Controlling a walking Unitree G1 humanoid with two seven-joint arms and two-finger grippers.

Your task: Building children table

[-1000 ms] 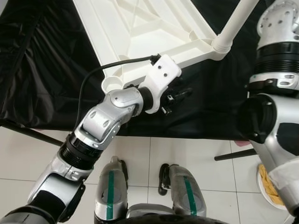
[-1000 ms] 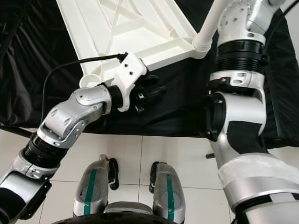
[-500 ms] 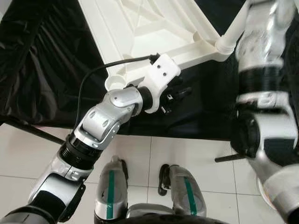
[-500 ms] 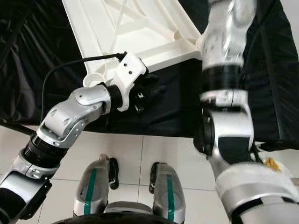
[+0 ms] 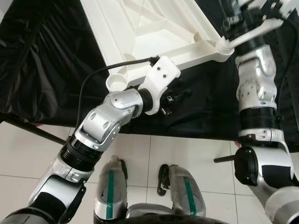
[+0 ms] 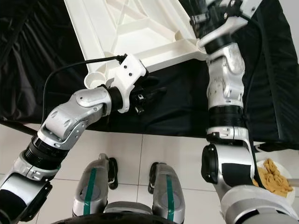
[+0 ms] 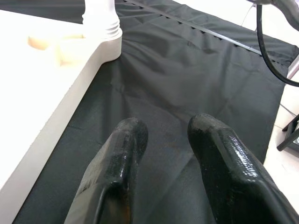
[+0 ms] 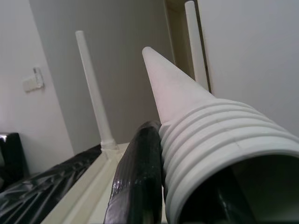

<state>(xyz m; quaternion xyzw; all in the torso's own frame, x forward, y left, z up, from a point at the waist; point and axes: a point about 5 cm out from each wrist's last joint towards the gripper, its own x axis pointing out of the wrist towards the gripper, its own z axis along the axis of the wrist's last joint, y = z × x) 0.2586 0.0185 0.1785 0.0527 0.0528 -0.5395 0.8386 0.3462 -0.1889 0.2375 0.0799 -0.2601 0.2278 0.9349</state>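
Observation:
The white table top (image 5: 140,32) lies upside down on a black cloth (image 5: 46,70). Its near-left corner socket (image 5: 115,83) stands empty. My left gripper (image 7: 163,133) hovers over the cloth just off the table's front edge, open with nothing between its fingers. My right gripper (image 6: 208,16) reaches up by the near-right corner, shut on a white table leg (image 5: 254,31). The leg stands upright, its ribbed end (image 7: 103,28) at that corner. Up close, one black finger (image 8: 140,177) presses beside the ribbed end (image 8: 219,140). Two more legs (image 8: 93,88) stand upright on the far corners.
The cloth hangs over the front edge to a white tiled floor (image 5: 140,154). A white basin with a yellow cloth (image 6: 275,179) lies on the floor at the right. Black stand rods (image 5: 28,133) angle out under the cloth on both sides. My feet (image 5: 163,179) stand close to it.
My right arm has come down to the near-right corner, and the leg there still stands upright. The left arm has stayed put.

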